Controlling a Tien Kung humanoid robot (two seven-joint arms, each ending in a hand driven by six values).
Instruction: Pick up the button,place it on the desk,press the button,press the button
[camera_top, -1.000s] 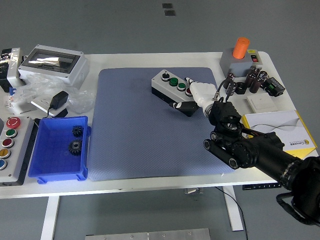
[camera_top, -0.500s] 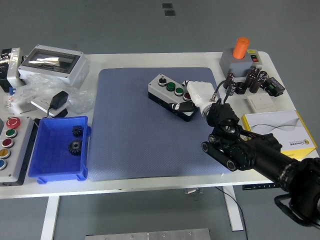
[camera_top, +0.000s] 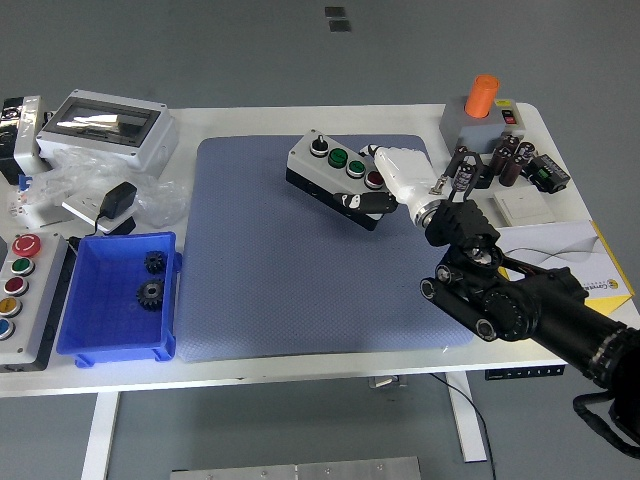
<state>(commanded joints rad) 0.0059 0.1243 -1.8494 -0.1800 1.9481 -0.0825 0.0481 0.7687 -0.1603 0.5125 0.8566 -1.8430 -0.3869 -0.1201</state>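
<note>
The button box (camera_top: 330, 177) is grey with a black base. It carries a black knob, two green buttons and a red button. It is over the far middle of the blue mat (camera_top: 260, 270), angled. My right hand (camera_top: 385, 188) is white, on a black arm coming from the lower right. Its fingers are curled around the box's right end, thumb on the front side. I cannot tell whether the box rests on the mat or hangs just above it. The left arm is out of view.
A blue bin (camera_top: 95, 320) with two black gears stands at the left. A button panel (camera_top: 20, 290) lies at the left edge. A grey enclosure (camera_top: 105, 125) stands at the back left. An orange-topped device (camera_top: 485, 110), small parts (camera_top: 505, 160) and a booklet (camera_top: 560, 255) are at the right.
My right hand has carried the button box a little to the left and farther back over the mat. My forearm has shifted slightly right.
</note>
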